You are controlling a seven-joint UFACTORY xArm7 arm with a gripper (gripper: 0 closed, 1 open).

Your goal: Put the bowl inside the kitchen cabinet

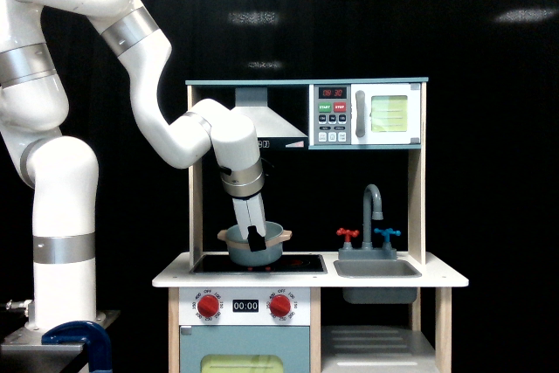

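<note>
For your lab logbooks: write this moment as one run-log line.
phase: grasping | gripper: shut on bowl rim | bowl: tilted, on stovetop | kitchen cabinet: holds no bowl yet

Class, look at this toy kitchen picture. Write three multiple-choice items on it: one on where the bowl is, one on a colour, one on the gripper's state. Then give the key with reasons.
1. Where is the bowl?
A. In the sink
B. On the stovetop
C. On the cabinet shelf

2. What colours are the two tap handles beside the faucet?
A. Red and blue
B. Both green
C. Yellow and white

3. What is the gripper doing?
A. Hanging open, far from everything
B. Shut on the bowl's rim
C. Pressing a microwave button

Key:
1 B, the bowl sits tilted on the black stovetop, left of the sink.
2 A, one handle is red, the other blue.
3 B, the dark fingers straddle the bowl's rim.
</note>
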